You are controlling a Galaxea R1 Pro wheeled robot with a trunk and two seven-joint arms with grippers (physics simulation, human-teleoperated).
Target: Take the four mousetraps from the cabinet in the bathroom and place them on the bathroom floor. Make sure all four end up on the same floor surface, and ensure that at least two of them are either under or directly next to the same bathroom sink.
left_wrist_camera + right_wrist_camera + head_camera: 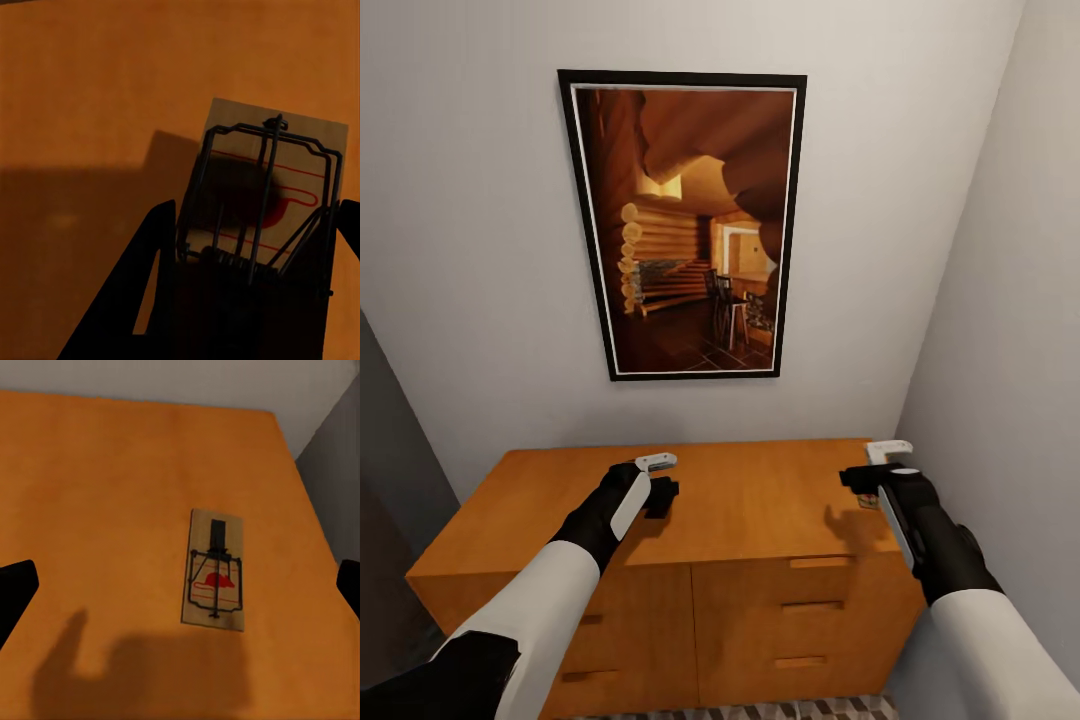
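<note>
Both arms hang over the cabinet (760,500). Left gripper (663,492) is pinching a mousetrap (274,191) just above the top. Right gripper (857,478) is spread wide – a second mousetrap (215,568) lies flat below it, toward the top's 3 o'clock end.

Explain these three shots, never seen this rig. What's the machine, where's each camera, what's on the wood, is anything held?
It is a simulated two-armed wheeled robot. The big picture comes from its head camera, looking down over both arms at an orange-brown cabinet under a framed picture on the wall. The other two come from cameras on the wrists, looking along the fingers.

The left wrist view shows the left gripper with its dark fingers on either side of a mousetrap, apparently closed on it. The right wrist view shows another mousetrap lying flat on the cabinet top, with the right gripper open above it, not touching it.
</note>
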